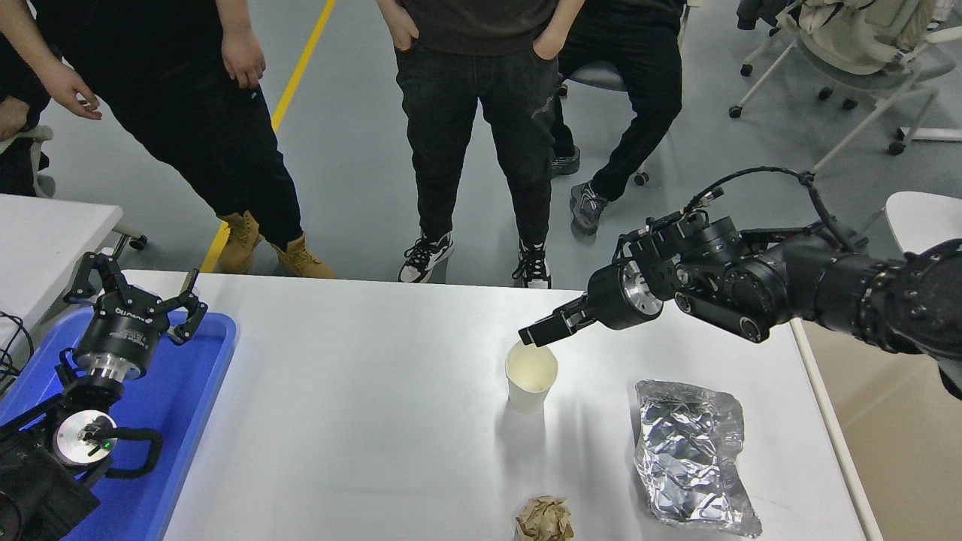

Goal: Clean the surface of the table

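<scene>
Here, the fingers of the right gripper are seen spread wide but lined up in this view as one narrow dark tip, with nothing held between them. That tip is placed just above the far rim of an upright white paper cup; whether the rim is touched cannot be told. Behind the tip, the right arm is stretched in from the right edge, angled down and to the left over the table surface. The cup is stood near the middle of this wide white tabletop, by which most of the lower view is filled. To the cup's right, a crumpled sheet of aluminium foil is laid flat, and a ball of crumpled brown paper is seen at the near edge. At the lower left, the left gripper is parked over a blue tray, its fingers spread wide and empty. Beyond the far edge, several people in dark trousers are stood.
</scene>
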Controlling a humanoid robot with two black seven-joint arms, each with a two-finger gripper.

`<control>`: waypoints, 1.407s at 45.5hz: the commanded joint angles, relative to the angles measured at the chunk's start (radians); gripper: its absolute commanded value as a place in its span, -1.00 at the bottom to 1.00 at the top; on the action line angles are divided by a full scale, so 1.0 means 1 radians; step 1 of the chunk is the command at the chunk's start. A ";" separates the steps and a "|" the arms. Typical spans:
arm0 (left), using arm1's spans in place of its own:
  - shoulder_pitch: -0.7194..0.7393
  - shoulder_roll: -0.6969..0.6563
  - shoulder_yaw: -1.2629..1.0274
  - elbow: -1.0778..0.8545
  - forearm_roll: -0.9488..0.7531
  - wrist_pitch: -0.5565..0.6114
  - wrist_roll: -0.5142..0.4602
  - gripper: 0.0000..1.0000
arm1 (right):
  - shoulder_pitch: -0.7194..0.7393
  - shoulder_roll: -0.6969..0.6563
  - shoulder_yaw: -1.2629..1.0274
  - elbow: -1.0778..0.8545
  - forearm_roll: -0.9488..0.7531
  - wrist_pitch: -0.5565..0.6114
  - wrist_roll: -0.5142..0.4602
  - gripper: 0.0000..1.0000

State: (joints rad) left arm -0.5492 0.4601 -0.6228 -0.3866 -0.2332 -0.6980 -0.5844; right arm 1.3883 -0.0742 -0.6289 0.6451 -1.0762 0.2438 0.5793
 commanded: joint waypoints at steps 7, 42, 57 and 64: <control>0.000 0.000 0.000 0.000 0.000 0.000 0.000 1.00 | -0.071 0.045 -0.009 -0.074 0.004 -0.032 -0.036 0.95; 0.000 0.000 0.000 0.000 0.000 0.000 0.000 1.00 | -0.173 0.068 -0.017 -0.151 -0.001 -0.098 -0.041 0.45; 0.000 0.000 0.000 0.000 0.000 0.000 0.000 1.00 | -0.207 0.068 -0.018 -0.168 -0.010 -0.098 -0.039 -0.13; 0.000 0.000 0.000 0.000 0.000 0.000 0.000 1.00 | -0.207 0.068 -0.057 -0.171 -0.008 -0.097 -0.038 -0.70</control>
State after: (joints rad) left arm -0.5492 0.4602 -0.6228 -0.3866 -0.2332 -0.6980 -0.5845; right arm 1.1909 -0.0065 -0.6532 0.4840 -1.0840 0.1467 0.5400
